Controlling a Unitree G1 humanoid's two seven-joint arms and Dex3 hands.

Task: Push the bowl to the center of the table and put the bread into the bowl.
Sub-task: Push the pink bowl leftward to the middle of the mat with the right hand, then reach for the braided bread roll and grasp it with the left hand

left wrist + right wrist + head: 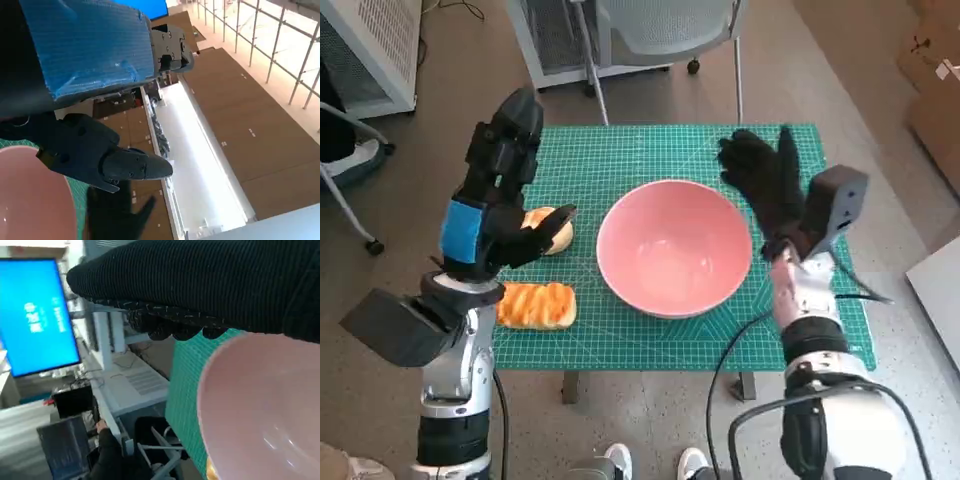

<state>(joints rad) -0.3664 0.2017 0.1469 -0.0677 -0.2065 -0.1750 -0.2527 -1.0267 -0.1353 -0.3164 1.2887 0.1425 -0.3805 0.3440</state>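
We see the bench (620, 150), covered by a green cutting mat, with the pink bowl (674, 246) standing empty at about its middle, so we judge the push done or nearly so, while the loading step is not yet done. The right hand (763, 172), gloved, hangs just beside the bowl's far right rim with fingers spread and grasping nothing; whether it touches the rim we cannot tell. The left hand (505, 190) is raised above the bench's left part, fingers apart and empty. Two pieces of bread remain on the mat left of the bowl: the striped bread (535, 305) near the front edge and the round bread (552, 230) partly under the left hand.
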